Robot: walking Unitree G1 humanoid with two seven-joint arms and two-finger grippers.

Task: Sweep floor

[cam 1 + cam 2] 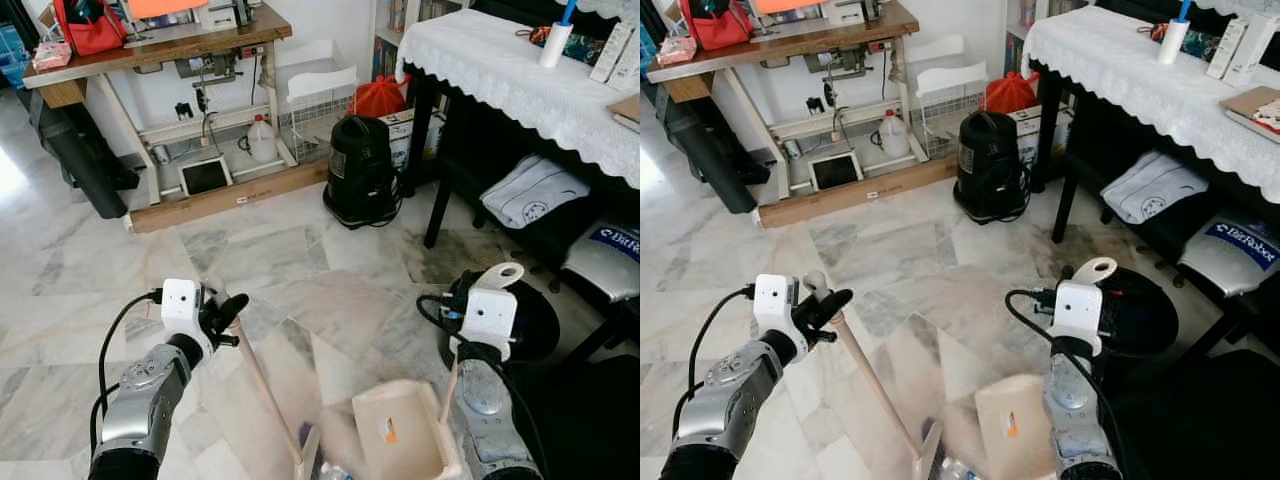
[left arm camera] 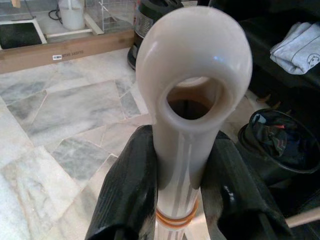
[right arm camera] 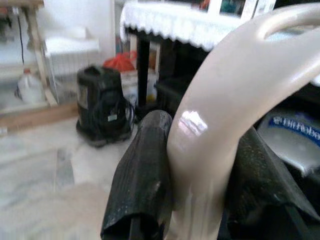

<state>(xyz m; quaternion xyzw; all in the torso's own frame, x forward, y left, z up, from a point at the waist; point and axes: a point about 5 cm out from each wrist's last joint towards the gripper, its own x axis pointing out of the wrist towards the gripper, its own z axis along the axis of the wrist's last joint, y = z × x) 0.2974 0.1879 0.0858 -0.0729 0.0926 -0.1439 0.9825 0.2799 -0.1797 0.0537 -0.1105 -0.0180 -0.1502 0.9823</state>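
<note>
Legible writing: a cushion (image 1: 1237, 252) at 2 o'clock under the table carries white lettering on a blue patch, partly cut off, roughly "BitRobo"; the long wooden plank (image 1: 232, 195) at 11 o'clock has a small white label, too small to read; the dustpan (image 1: 403, 434) shows a small orange-and-white sticker, unreadable. My left gripper (image 2: 177, 200) is clamped on the broom handle (image 2: 190, 100), both black fingers pressed against its cream shaft just below the hanging loop; the wooden shaft slants down toward 6 o'clock, ending beside the dustpan. My right gripper (image 3: 200, 200) is closed around the dustpan handle (image 3: 225, 110), cream plastic, looped at the top. The dustpan stands on the floor at 5 o'clock, close to my body. Floor (image 1: 300, 260): polished grey-white marble in irregular slabs. Room: black canister vacuum (image 1: 361, 172) at 12 o'clock, sewing-machine table (image 1: 160, 50) at 11 o'clock, table with white lace cloth (image 1: 520, 80) at 1 o'clock, black bin (image 2: 280, 145) near my right arm.
</note>
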